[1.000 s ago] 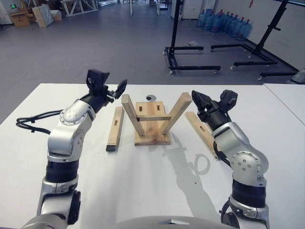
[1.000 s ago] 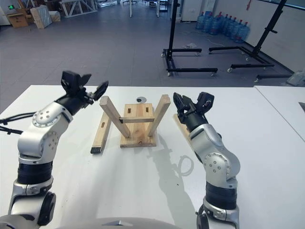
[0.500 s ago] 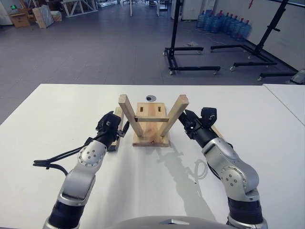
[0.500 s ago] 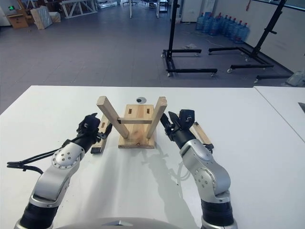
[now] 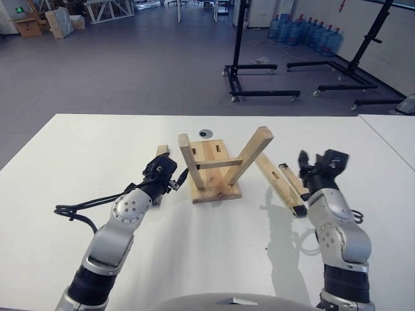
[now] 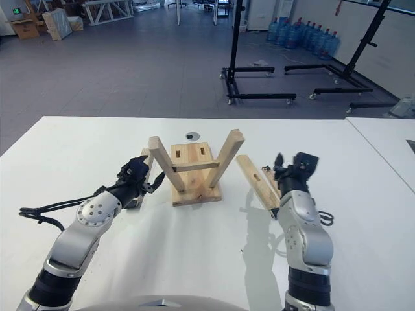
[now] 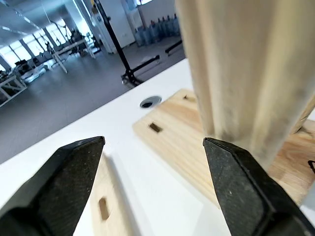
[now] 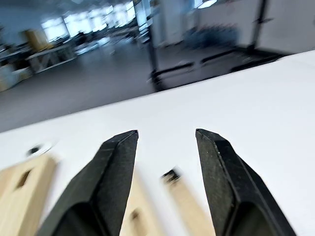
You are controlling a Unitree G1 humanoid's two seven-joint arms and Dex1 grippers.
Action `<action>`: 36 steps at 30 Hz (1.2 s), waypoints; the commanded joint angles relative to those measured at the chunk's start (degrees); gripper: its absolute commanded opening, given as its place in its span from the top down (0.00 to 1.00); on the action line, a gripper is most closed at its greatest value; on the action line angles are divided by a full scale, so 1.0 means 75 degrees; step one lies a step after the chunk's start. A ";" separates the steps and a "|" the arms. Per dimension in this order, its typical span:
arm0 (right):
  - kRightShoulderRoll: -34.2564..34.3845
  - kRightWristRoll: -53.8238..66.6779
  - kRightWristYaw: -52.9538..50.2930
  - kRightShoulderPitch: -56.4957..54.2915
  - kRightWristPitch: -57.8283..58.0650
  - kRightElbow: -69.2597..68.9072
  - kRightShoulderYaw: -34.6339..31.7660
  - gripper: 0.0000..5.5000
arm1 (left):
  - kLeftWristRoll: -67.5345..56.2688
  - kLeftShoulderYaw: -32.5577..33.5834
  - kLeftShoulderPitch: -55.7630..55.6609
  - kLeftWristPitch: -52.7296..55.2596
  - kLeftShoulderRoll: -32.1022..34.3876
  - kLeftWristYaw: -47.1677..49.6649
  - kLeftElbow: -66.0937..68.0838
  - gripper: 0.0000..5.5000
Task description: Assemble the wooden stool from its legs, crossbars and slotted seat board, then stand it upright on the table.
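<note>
**Stool half built, fitting of the other legs in hand.**
Seat board (image 5: 214, 183) flat on the desk (image 5: 78, 149), with two legs and a crossbar (image 5: 219, 163) set in it. Left gripper (image 5: 167, 173) just left of the seat board, jaws apart, empty. Right gripper (image 5: 319, 161) right of the seat board by a loose leg (image 5: 279, 181), jaws apart. Next, probably: clamp a fitted leg, turn the seat board.

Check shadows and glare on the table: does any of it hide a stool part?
Left eye view: a soft, pale shadow lies on the table nearer the robot than the two loose legs; nothing is hidden. Left wrist view: a narrow shadow edges another loose leg. Right wrist view: the table is evenly bright, no glare.
</note>
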 commanded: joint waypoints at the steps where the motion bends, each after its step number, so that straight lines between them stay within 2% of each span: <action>1: -0.0222 -0.0302 0.0260 -0.0608 -0.0589 -0.0158 -0.0046 0.61 | -0.0113 -0.0380 -0.0609 -0.0248 0.0083 -0.0736 -0.0290 0.33; 5: -0.0681 -0.0233 0.0632 -0.1344 -0.0747 -0.0122 -0.0376 0.61 | -0.0331 -0.0758 -0.1405 -0.0384 -0.0142 -0.1413 -0.0276 0.33; 9: -0.0949 0.0434 0.1269 -0.2160 -0.0803 -0.0672 -0.0510 0.61 | -0.0737 0.0099 -0.1753 0.0168 -0.0745 -0.0901 -0.0155 0.33; 12: -0.1226 0.1853 0.2361 -0.2259 -0.0027 -0.1562 -0.0130 0.61 | -0.0738 0.0187 -0.1730 0.0238 -0.0804 -0.0806 -0.0122 0.33; 17: -0.2162 0.4077 0.3782 -0.0915 0.1468 -0.2813 0.0005 0.61 | -0.0731 0.1125 -0.1723 0.0257 -0.0662 -0.0401 0.0190 0.33; 21: -0.2732 0.4985 0.4373 0.0193 0.1974 -0.3113 -0.0186 0.61 | -0.0698 0.1237 -0.1395 0.0202 -0.0525 -0.0387 0.0271 0.33; 26: -0.3051 0.4915 0.4764 0.0612 0.2087 -0.3331 0.0452 0.61 | -0.0639 0.1070 -0.1264 0.0184 -0.0592 -0.0327 0.0250 0.33; 31: -0.3231 0.3976 0.4963 0.0794 0.1799 -0.3093 0.0948 0.61 | -0.0651 0.0941 -0.1199 0.0191 -0.0617 -0.0312 0.0237 0.33; 36: -0.3138 0.3378 0.5000 0.0761 0.1473 -0.2935 0.1142 0.78 | -0.0646 0.0870 -0.1192 0.0183 -0.0622 -0.0297 0.0258 0.33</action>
